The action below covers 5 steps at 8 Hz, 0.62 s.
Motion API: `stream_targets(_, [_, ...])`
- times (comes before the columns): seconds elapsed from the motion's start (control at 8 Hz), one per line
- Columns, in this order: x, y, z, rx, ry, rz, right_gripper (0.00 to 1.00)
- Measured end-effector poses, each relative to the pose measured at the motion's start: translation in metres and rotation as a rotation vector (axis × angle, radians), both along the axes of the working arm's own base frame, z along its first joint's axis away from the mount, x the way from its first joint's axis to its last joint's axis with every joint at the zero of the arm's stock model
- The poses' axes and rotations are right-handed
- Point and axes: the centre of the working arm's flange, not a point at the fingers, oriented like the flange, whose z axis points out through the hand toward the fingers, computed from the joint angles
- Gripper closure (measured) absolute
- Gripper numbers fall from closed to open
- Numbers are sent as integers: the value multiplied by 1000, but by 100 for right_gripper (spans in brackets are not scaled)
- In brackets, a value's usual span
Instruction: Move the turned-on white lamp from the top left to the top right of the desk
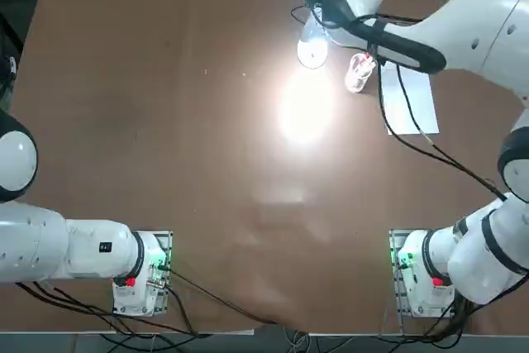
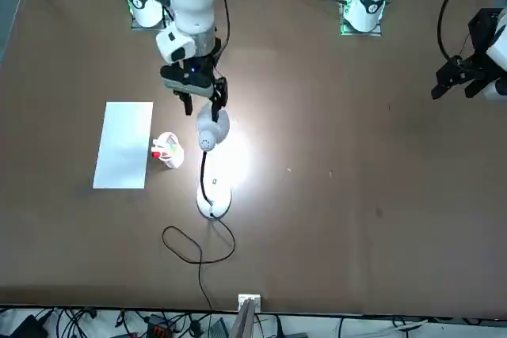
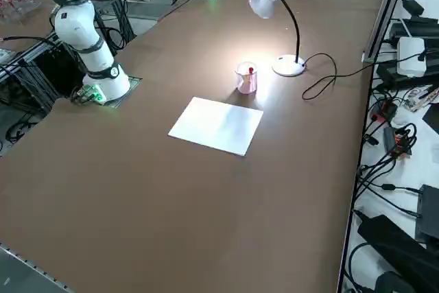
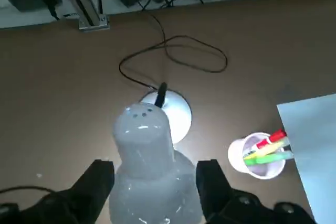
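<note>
lit white lamp [image 3: 269, 1] standing upright near the desk's [image 1: 207, 138] far edge, a little right of the middle, its black cord [image 2: 181, 252] looped behind the base. the right gripper [image 4: 155, 174] is just above the lamp's head, fingers spread. a cup of pens [image 3: 246, 78] sits to the lamp's right, then white paper [image 3: 217, 126].

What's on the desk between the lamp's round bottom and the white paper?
The pen cup sits there, between the lamp's base and the paper; the right side view shows it.
</note>
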Motion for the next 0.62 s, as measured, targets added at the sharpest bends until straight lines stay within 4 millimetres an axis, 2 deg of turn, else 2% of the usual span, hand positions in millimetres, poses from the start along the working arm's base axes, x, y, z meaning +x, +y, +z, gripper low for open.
stream_targets(0.62, [18,5,-32,-27,-49,41,4])
